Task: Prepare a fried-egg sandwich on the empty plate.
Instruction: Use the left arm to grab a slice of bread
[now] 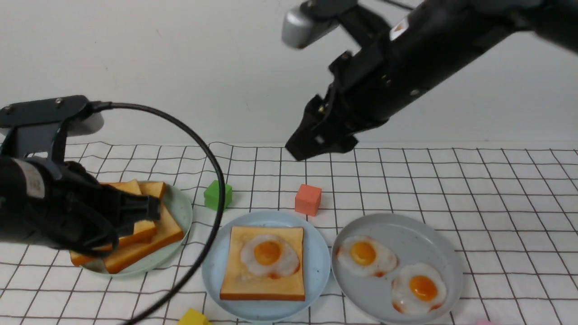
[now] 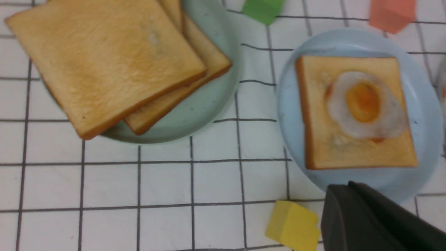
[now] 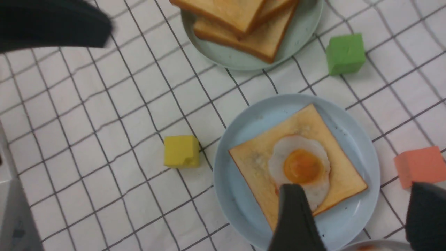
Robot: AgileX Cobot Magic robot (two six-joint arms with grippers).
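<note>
The light blue speckled plate (image 1: pixel 212 271) sits front centre. It holds one toast slice (image 1: pixel 239 280) with a fried egg (image 1: pixel 268 255) on top, and no stacked pair of slices shows on it. It also shows in the left wrist view (image 2: pixel 289 104) and the right wrist view (image 3: pixel 244 209). My left gripper (image 1: pixel 151 210) is shut and empty, high above the table. My right gripper (image 1: pixel 316 140) is open and empty, raised high behind the blue plate. In the right wrist view, one of its fingers (image 3: pixel 296 216) overlaps the egg toast.
A grey plate (image 1: pixel 406 234) at the right holds two fried eggs (image 1: pixel 365 255). A green block (image 1: pixel 217 195) and an orange block (image 1: pixel 308 199) lie behind the blue plate. A yellow block (image 1: pixel 193 317) lies at the front edge. The left arm's cable (image 1: pixel 216 171) loops over the cloth.
</note>
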